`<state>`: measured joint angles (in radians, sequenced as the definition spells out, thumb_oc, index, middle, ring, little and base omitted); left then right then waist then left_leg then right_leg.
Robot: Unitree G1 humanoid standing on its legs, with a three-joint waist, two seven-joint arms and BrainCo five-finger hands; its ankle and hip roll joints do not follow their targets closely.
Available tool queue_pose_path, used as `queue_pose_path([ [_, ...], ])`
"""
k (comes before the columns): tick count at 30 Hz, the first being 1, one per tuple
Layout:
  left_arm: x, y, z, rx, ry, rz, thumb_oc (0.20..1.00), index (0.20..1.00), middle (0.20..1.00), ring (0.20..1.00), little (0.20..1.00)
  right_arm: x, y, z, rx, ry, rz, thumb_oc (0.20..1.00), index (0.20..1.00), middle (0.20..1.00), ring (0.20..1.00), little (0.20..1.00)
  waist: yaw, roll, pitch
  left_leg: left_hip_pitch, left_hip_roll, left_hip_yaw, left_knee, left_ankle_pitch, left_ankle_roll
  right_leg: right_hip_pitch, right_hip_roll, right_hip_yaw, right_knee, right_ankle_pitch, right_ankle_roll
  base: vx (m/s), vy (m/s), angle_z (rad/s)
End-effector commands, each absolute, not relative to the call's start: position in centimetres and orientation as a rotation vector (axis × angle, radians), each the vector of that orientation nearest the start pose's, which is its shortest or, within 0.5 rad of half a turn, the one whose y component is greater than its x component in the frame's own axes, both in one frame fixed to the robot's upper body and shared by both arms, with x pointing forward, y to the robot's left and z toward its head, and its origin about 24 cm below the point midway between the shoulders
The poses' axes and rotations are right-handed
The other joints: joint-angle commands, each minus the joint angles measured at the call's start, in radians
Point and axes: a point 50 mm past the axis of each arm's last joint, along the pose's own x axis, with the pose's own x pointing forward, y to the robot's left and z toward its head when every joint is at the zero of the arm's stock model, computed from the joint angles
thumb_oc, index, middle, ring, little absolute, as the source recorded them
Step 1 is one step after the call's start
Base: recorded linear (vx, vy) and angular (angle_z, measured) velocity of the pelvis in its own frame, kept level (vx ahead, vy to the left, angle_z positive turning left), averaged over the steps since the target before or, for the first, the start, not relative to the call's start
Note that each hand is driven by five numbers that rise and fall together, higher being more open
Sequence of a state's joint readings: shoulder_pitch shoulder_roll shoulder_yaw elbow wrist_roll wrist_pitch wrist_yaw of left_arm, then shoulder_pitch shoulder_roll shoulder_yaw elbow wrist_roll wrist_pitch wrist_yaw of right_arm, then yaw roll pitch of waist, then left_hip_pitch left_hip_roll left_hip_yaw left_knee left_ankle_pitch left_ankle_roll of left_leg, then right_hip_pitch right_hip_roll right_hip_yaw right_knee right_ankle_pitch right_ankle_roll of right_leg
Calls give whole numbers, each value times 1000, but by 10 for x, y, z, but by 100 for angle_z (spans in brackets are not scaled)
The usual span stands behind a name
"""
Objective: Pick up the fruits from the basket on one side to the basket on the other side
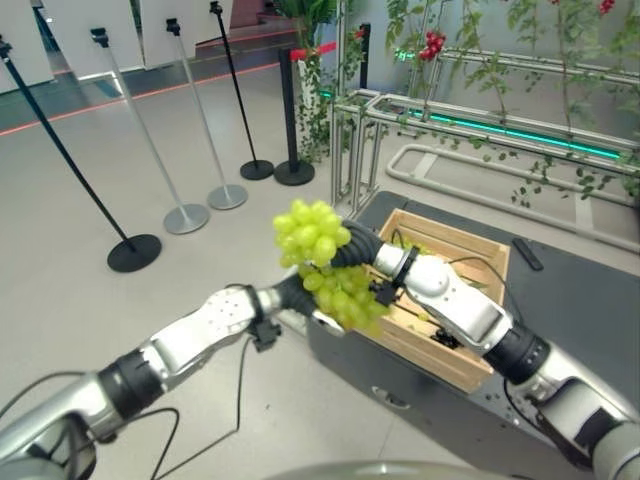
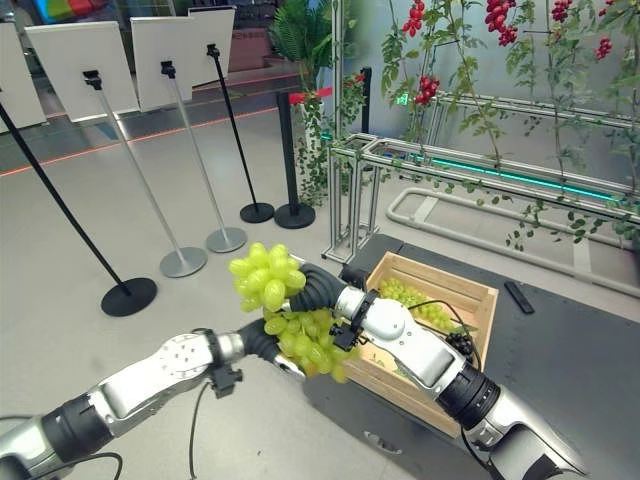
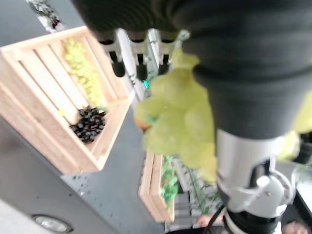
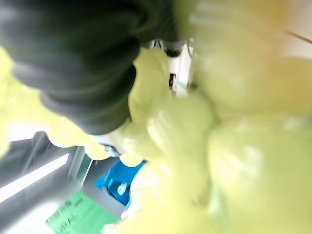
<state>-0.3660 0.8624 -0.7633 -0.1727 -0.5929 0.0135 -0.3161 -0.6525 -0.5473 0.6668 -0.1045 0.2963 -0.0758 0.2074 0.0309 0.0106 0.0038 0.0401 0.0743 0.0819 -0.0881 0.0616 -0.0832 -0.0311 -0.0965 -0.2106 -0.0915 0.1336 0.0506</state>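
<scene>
Both hands meet at green grape bunch (image 1: 318, 262) held off wooden crate's (image 1: 470, 250) near corner; left hand (image 1: 292, 292), right hand (image 1: 352, 248) buried in grapes, finger state unclear.

- The place looks like an exhibition or showroom hall, not a home or kitchen.
- Black barrier posts (image 1: 292, 115) and slanted silver sign stands (image 2: 178, 160) with white blank-backed boards (image 2: 180, 45) stand across the upper left on a smooth grey floor (image 1: 120, 140) marked with a red line.
- At upper right, a metal pipe frame (image 2: 470, 165) carries climbing vines with red fruit clusters (image 2: 500, 15), like a display greenhouse.
- A dark table (image 2: 590, 350) holds a wooden crate (image 2: 480, 300).
</scene>
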Motion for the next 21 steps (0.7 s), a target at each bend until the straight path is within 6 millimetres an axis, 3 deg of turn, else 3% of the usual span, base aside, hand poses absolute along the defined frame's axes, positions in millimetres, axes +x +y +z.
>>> queue_pose_path([
  [1, 236, 106, 95, 344, 26, -1175, 1000, 1000, 1000, 1000, 1000, 271, -26, 231, -380, -769, 978, 200, 200, 200, 200, 200, 33, -43, 24, -1, -55, -43, 10, -34, 57, 47, -45, -33, 55, -54, 108, 32, 6, 2],
  [2, 249, 60, 74, 306, 91, -1227, 1000, 1000, 1000, 1000, 1000, 265, -4, 230, -357, -776, 1047, 200, 200, 200, 200, 200, 2, -50, 20, 6, -55, -41, 11, -42, 56, 50, -42, -26, 57, -60, 108, 0, 0, 0],
  [3, 264, 41, 81, 338, -9, -1174, 1000, 1000, 1000, 1000, 1000, 264, -2, 229, -354, -775, 1051, 200, 200, 200, 200, 200, -4, -55, 21, 2, -54, -37, 11, -36, 56, 44, -42, -20, 57, -57, 106, 18, 1, 4],
  [4, 265, 39, 80, 337, -15, -1175, 1000, 1000, 1000, 1000, 1000, 265, -2, 229, -358, -773, 1050, 200, 200, 200, 200, 200, -1, -51, 22, 2, -54, -37, 11, -36, 56, 43, -42, -20, 57, -58, 106, 20, -1, 9],
  [5, 278, 21, 75, 329, -4, -1120, 1000, 1000, 1000, 1000, 1000, 261, 0, 242, -322, -813, 1062, 200, 200, 200, 200, 200, -23, -55, 14, 5, -52, -29, 11, -39, 57, 41, -41, -11, 58, -61, 105, 39, 3, -6],
  [14, 274, 10, 90, 216, -63, -1092, 1000, 1000, 1000, 1000, 1000, 263, -3, 248, -249, -827, 1000, 200, 200, 200, 200, 200, -22, -50, 11, -2, -53, -38, 8, -39, 61, 42, -43, -21, 57, -63, 101, 14, 6, -9],
  [15, 274, 10, 92, 205, -73, -1090, 809, 809, 809, 809, 809, 263, -4, 247, -251, -826, 998, 200, 200, 200, 200, 200, -20, -50, 12, -3, -53, -39, 8, -39, 61, 43, -44, -23, 57, -63, 101, 0, 0, 0],
  [16, 274, 11, 96, 192, -87, -1079, 545, 545, 545, 545, 545, 264, -5, 247, -257, -824, 990, 200, 200, 200, 200, 200, -18, -50, 11, -1, -54, -42, 8, -39, 61, 45, -44, -24, 58, -64, 101, 0, 0, 0],
  [17, 274, 12, 97, 185, -92, -1074, 426, 426, 426, 426, 426, 264, -6, 247, -259, -822, 984, 200, 200, 200, 200, 200, -17, -51, 11, -1, -54, -43, 8, -40, 62, 46, -44, -26, 58, -65, 101, 0, 0, 0],
  [19, 272, 12, 101, 161, -101, -1078, 548, 548, 548, 548, 548, 265, -8, 246, -263, -818, 977, 200, 200, 200, 200, 200, -15, -52, 9, 0, -54, -45, 8, -41, 62, 49, -44, -29, 58, -65, 101, 8, 1, 6],
  [20, 272, 13, 101, 161, -101, -1077, 558, 558, 558, 558, 558, 265, -8, 246, -262, -818, 977, 200, 200, 200, 200, 200, -16, -52, 9, 0, -54, -46, 8, -41, 62, 49, -44, -29, 58, -65, 101, 3, 3, 12],
  [21, 271, 14, 107, 159, -123, -1082, 341, 341, 341, 341, 341, 265, -10, 245, -265, -816, 974, 200, 200, 200, 200, 200, -14, -52, 7, 0, -55, -48, 8, -41, 63, 51, -44, -30, 57, -66, 101, 3, 5, 13],
])
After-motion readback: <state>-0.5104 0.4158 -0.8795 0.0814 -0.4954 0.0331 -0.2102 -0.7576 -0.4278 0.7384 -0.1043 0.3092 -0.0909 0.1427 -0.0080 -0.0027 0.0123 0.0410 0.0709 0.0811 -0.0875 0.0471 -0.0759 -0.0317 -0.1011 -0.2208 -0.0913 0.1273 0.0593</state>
